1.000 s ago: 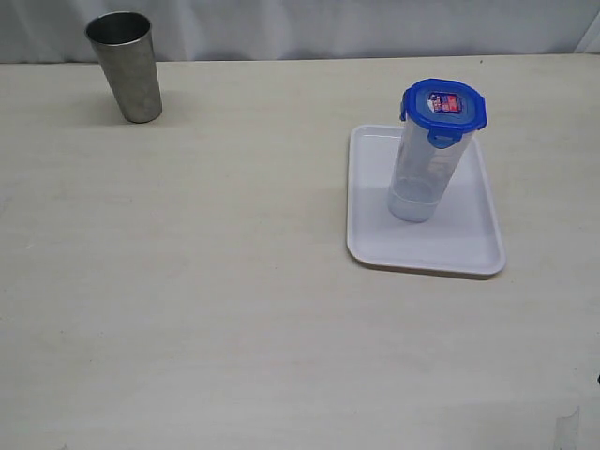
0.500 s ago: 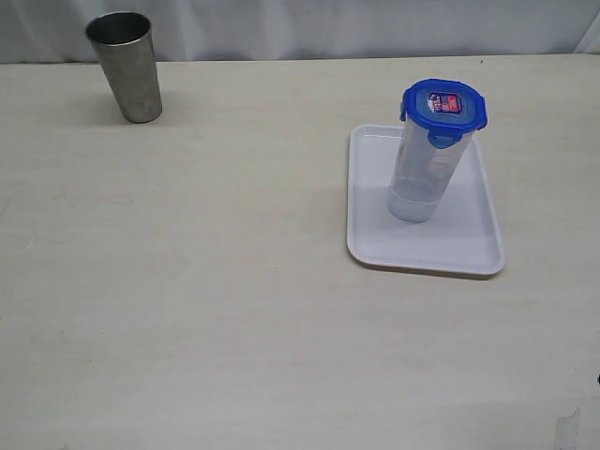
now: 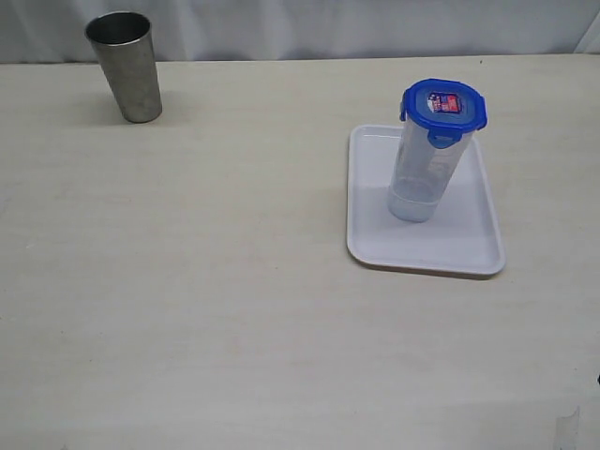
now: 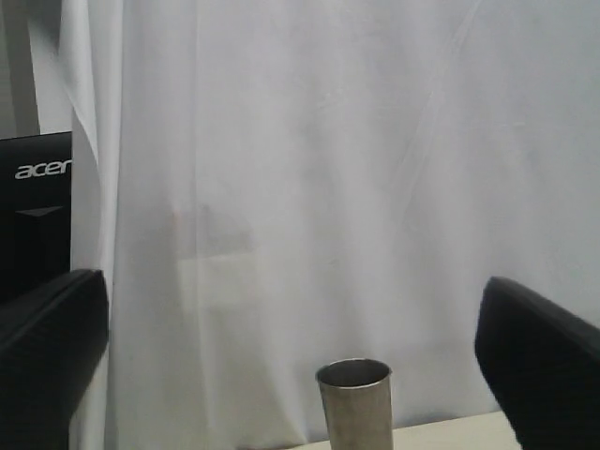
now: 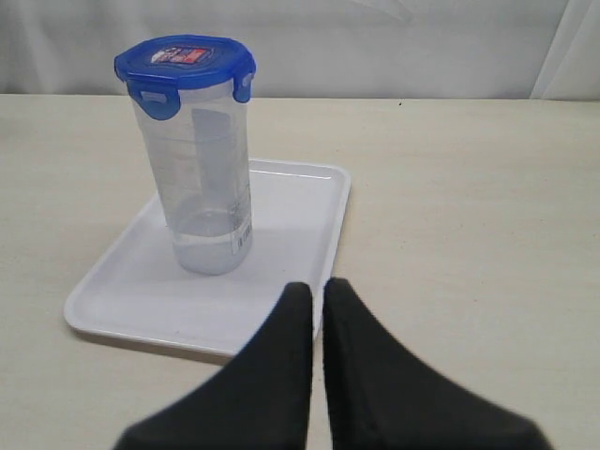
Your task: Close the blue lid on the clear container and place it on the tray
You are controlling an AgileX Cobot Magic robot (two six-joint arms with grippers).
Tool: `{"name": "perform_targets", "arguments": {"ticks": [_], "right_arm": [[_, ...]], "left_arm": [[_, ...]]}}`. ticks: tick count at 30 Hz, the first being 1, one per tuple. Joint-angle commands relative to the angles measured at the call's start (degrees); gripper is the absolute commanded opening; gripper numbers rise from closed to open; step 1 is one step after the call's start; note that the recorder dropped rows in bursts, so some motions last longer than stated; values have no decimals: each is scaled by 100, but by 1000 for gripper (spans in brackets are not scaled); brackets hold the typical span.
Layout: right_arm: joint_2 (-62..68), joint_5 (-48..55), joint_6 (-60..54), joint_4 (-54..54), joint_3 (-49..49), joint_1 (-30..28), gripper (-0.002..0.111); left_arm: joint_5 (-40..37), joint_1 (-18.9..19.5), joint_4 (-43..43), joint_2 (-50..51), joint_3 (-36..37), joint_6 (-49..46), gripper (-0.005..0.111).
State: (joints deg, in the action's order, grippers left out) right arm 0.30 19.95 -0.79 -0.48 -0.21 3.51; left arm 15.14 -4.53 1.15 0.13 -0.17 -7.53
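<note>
Closest to the right wrist camera, the right gripper (image 5: 317,286) is hovering just short of the tray with its two black fingers pressed together, gripping nothing. Just beyond it, the flat white rectangular plastic tray (image 5: 291,202) is lying on the pale wood-grain tabletop (image 3: 234,281). The tall, clear, slightly tapered plastic container (image 5: 202,178) is standing upright around the tray's middle. The small round bright-blue snap lid (image 5: 185,58) is sitting squarely on its mouth. The left gripper (image 4: 291,309) is holding its black fingers spread wide and empty. Farther back, well apart from the tray, a grey tapered metal cup (image 3: 127,66) is standing before a white curtain (image 4: 328,141).
</note>
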Motion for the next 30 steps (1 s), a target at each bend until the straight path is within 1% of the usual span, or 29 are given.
{"name": "perform_targets", "arguments": {"ticks": [1, 4, 6, 7, 8, 9, 11, 12, 22, 26, 30], "right_arm": [[-30, -11, 19, 4, 21, -41, 4], [-30, -11, 19, 4, 21, -41, 4], [-30, -11, 19, 4, 21, -41, 4], [-30, -11, 19, 4, 21, -41, 4], [-30, -11, 19, 4, 21, -41, 4], [-30, -11, 19, 4, 21, -41, 4], [-30, -11, 19, 4, 21, -41, 4], [-30, -11, 19, 4, 21, -41, 4], [-30, -11, 19, 4, 21, -41, 4], [-30, -11, 19, 4, 21, -41, 4], [-30, -11, 19, 4, 21, -41, 4]], "left_arm": [[-260, 63, 14, -13, 17, -263, 105], [-613, 63, 14, -13, 17, -489, 105], [-1173, 63, 14, -13, 17, -489, 105], [-1690, 63, 14, -13, 17, -489, 105], [-1963, 63, 14, -13, 17, -489, 105], [-2434, 63, 14, -13, 17, -489, 105], [-3081, 63, 29, -13, 17, -489, 105], [-3245, 63, 29, -13, 17, -478, 105], [-3221, 63, 29, -13, 17, -466, 105], [-3248, 63, -115, -13, 17, -456, 105], [-3281, 63, -163, -13, 17, -163, 105]]}}
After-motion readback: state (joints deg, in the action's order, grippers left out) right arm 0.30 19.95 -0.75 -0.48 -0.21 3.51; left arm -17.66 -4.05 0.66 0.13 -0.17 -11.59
